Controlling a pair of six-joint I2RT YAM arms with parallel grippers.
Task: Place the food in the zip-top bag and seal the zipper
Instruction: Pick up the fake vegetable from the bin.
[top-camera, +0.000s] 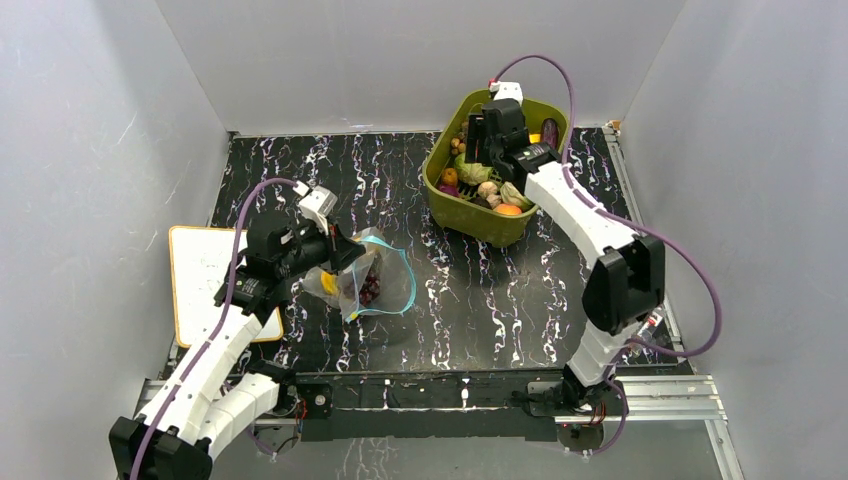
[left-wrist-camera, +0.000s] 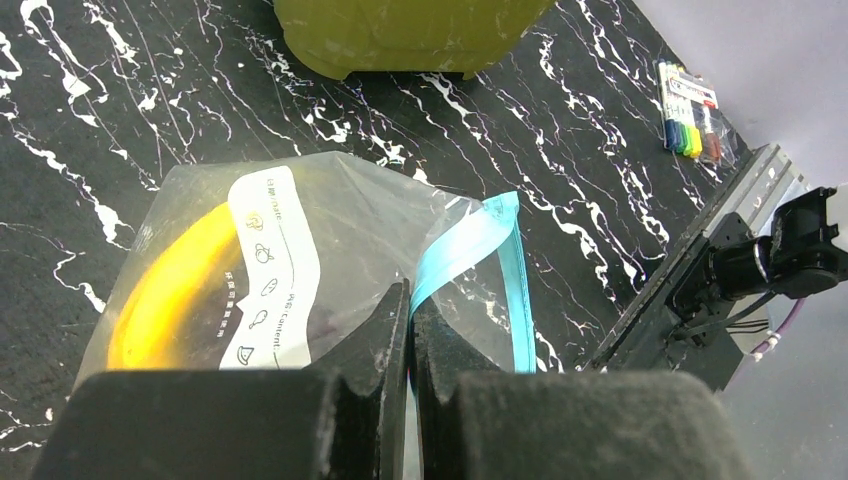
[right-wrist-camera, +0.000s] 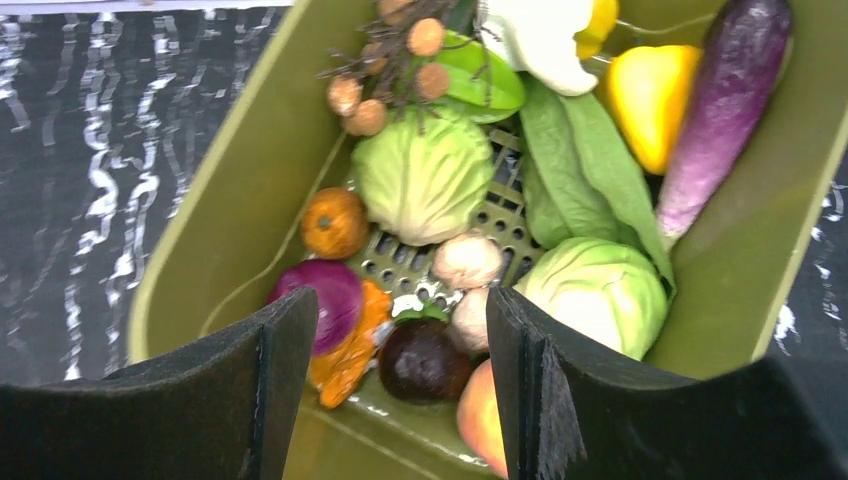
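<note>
Black pads of the right gripper (right-wrist-camera: 400, 315) fill the bottom of its wrist view, spread wide with nothing between them, hanging just above the olive-green tub (right-wrist-camera: 230, 200). Inside the tub lie two green cabbages, one toward the middle (right-wrist-camera: 425, 185) and one by the right wall (right-wrist-camera: 600, 295). A purple eggplant (right-wrist-camera: 725, 100) leans along that wall with a yellow fruit (right-wrist-camera: 650, 100) beside it. A cluster of small brown balls (right-wrist-camera: 385, 70) sits at the far end. Mushrooms (right-wrist-camera: 468, 260), a small orange pumpkin (right-wrist-camera: 333, 222), a purple onion (right-wrist-camera: 320, 295) and a dark round fruit (right-wrist-camera: 420, 360) crowd the near end.

Well apart from the tub, to its left and closer to the arm bases, the zip-top bag (top-camera: 375, 280) lies on the table (top-camera: 470, 290). It holds a yellow banana (left-wrist-camera: 160, 290) and dark grapes (top-camera: 371, 285). The left gripper (left-wrist-camera: 410, 300) is clamped tight on the light blue zipper (left-wrist-camera: 470, 240) at the bag's mouth, which loops open.
</note>
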